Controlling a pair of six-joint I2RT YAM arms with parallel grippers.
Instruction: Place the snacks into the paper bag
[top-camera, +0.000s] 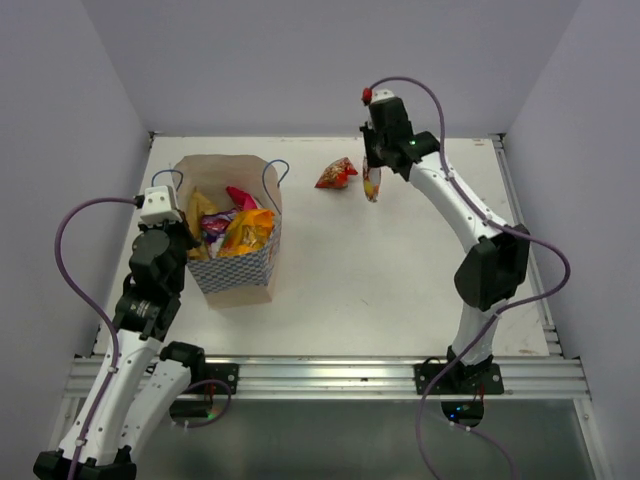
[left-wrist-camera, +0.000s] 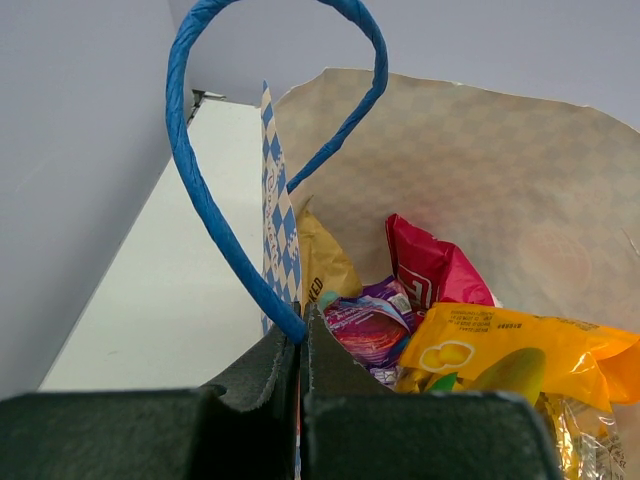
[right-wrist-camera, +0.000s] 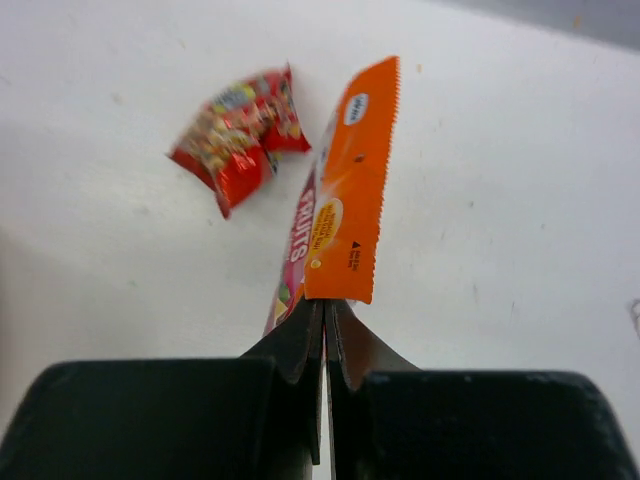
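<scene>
Right gripper (right-wrist-camera: 325, 315): jaws are pressing together on the upper edge of the small orange packet (right-wrist-camera: 350, 215), pinching it so that it is hanging clear of the table (top-camera: 380, 290) at the far side, right of centre. In the right wrist view the packet is showing its printed orange face, with its serrated end pointing away from the fingers. The small red packet (right-wrist-camera: 238, 135) is lying flat on the table just left of the orange one, near it but not touching; the top view is showing the same pair, red packet (top-camera: 336, 174) on the surface and orange packet (top-camera: 372, 185) dangling under the right gripper (top-camera: 371, 168). Left gripper (left-wrist-camera: 303, 325): jaws are closing tight on the left rim of the paper bag (left-wrist-camera: 480, 160), pinching the checkered wall right at the foot of the blue cord handle (left-wrist-camera: 215, 230), which is looping up above the fingers. The bag (top-camera: 235, 280) is standing upright on the left half of the table, mouth open, with the left gripper (top-camera: 188, 238) sitting at its left edge. Among the packets resting inside it, the tan chips bag (left-wrist-camera: 325, 265) is leaning against the left wall, the magenta bag (left-wrist-camera: 430, 270) is standing beside it toward the far wall, the small purple packet (left-wrist-camera: 365, 325) is lying below them, and the yellow-orange pouch (left-wrist-camera: 510, 355) is lying on the right, overlapping the purple one.
</scene>
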